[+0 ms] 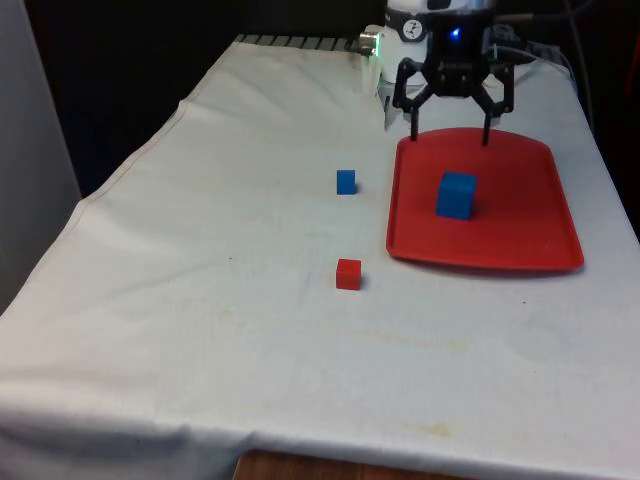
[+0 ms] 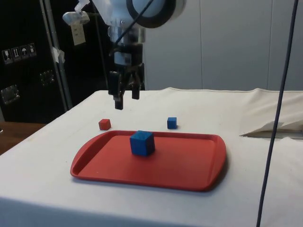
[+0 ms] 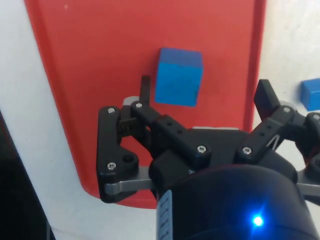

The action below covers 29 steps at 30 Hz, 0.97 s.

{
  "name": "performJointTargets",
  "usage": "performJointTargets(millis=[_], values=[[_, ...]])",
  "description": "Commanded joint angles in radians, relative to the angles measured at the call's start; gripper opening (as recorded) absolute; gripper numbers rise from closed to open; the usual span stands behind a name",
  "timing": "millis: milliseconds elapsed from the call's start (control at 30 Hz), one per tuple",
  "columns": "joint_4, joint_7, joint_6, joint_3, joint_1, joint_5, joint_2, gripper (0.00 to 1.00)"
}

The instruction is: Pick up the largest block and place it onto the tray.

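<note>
Plainly the gripper point(image 1: 450, 133) hangs spread wide and empty above the tray's point(image 1: 540, 245) far rim. At its six o'clock the large blue block point(image 1: 456, 195) sits on the glossy red plastic: a rigid, light-looking, sharp-edged cube, best pinched across two opposite flat faces.

Even, soft overhead light is spread across the white cloth point(image 1: 200, 300), and no glare is thrown back. Short, faint shadows are cast beside the large blue block point(image 1: 456, 195) on the red tray point(image 1: 520, 250). The background is left dark in the front view. Mild softness is noted throughout; the gripper point(image 3: 205, 95) is rendered slightly blurred up close.
</note>
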Motion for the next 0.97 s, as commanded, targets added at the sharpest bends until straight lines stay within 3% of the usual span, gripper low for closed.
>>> performJointTargets(millis=[0, 33, 267, 333, 367, 567, 600, 633, 733, 933], values=[[0.005, -0.006, -0.006, -0.005, -0.002, 0.000, 0.000, 1.00], [0.017, -0.018, -0.026, -0.012, -0.009, -0.002, 0.001, 1.00], [0.073, -0.063, -0.089, -0.049, -0.023, 0.001, 0.014, 1.00], [0.073, -0.062, -0.082, -0.054, -0.018, 0.000, 0.014, 1.00], [0.088, -0.074, -0.104, -0.059, -0.025, 0.001, 0.020, 1.00], [0.142, -0.114, -0.152, -0.093, -0.036, 0.008, 0.043, 1.00], [0.137, -0.106, -0.143, -0.096, -0.030, 0.001, 0.041, 1.00], [0.149, -0.119, -0.159, -0.096, -0.038, 0.009, 0.046, 1.00], [0.168, -0.136, -0.173, -0.106, -0.045, 0.015, 0.060, 1.00], [0.180, -0.135, -0.171, -0.116, -0.039, 0.012, 0.071, 1.00]])
